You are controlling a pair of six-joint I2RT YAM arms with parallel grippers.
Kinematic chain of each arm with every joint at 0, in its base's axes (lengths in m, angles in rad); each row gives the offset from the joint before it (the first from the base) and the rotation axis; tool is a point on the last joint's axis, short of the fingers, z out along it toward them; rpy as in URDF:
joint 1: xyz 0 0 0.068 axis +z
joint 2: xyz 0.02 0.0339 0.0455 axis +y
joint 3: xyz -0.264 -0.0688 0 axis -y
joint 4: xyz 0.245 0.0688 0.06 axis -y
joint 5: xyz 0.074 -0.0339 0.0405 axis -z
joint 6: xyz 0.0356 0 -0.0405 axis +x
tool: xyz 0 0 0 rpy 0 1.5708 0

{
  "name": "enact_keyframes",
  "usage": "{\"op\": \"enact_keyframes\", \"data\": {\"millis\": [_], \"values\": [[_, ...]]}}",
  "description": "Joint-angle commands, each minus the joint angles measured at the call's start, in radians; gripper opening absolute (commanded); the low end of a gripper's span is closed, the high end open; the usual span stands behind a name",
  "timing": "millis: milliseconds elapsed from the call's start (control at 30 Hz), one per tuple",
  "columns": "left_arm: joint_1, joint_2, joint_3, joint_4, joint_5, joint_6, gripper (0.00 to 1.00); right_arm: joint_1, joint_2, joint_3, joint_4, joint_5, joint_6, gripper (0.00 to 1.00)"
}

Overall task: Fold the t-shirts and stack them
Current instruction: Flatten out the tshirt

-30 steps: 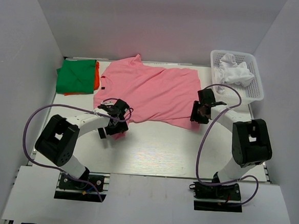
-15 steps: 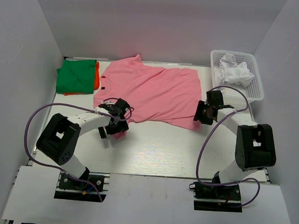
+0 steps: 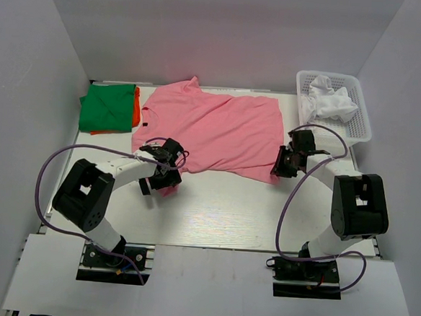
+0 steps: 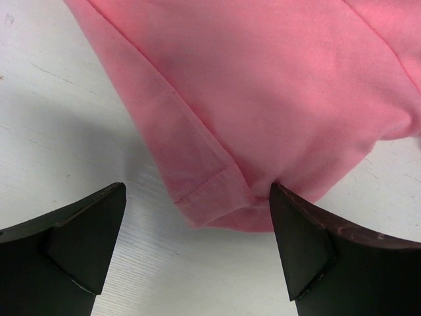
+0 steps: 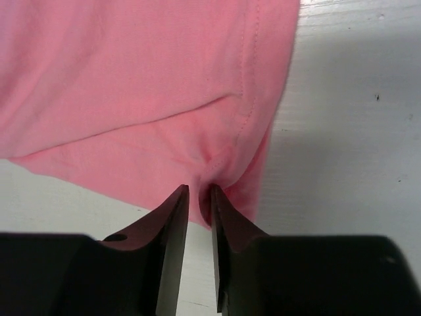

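The pink t-shirt [image 3: 212, 129] lies spread flat on the white table [image 3: 221, 209], in the upper middle of the top view. Its long axis goes from left to right across the frame. The collar is at the left end and the hem is at the right end. One sleeve points up, to the far edge. The other sleeve points down, to the lower left.

There are four t-shirts in total, one of each colour. The green t-shirt [image 3: 105, 107] is folded in the upper left of the frame. It lies on top of the orange t-shirt [image 3: 137, 108], of which only a strip shows at its right side. The white t-shirt [image 3: 331, 100] is crumpled inside the one white mesh basket [image 3: 362, 129] in the upper right.

The left gripper [image 3: 164, 176] is low over the lower-left sleeve. In its wrist view, the left gripper [image 4: 197, 191] has its fingers spread wide. One stands at each side of the stitched edge of the sleeve.

The right gripper [image 3: 278, 168] is at the lower right corner of the pink t-shirt. In its wrist view, the right gripper [image 5: 200, 191] has its fingers almost together. They pinch a small fold of the pink cloth, which puckers at the tips.
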Motion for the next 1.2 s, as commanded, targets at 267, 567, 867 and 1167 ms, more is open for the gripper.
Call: {"op": "enact_keyframes", "data": {"millis": [267, 567, 867, 1167], "values": [[0.002, -0.019, -0.078, -0.035, 0.001, -0.002, 1.0, -0.009, -0.026, -0.008, 0.029, 0.09, 0.03, 0.0], [0.002, -0.03, -0.119, -0.014, 0.02, -0.011, 1.0, -0.009, -0.319, -0.079, 0.087, 0.044, 0.006, 0.0], [0.002, -0.08, -0.147, -0.004, 0.029, -0.022, 1.0, -0.007, -0.48, -0.233, 0.03, 0.072, 0.032, 0.0], [0.002, -0.244, -0.225, -0.004, 0.062, -0.022, 1.0, -0.009, -0.423, -0.3, 0.123, 0.015, 0.053, 0.0]]}}
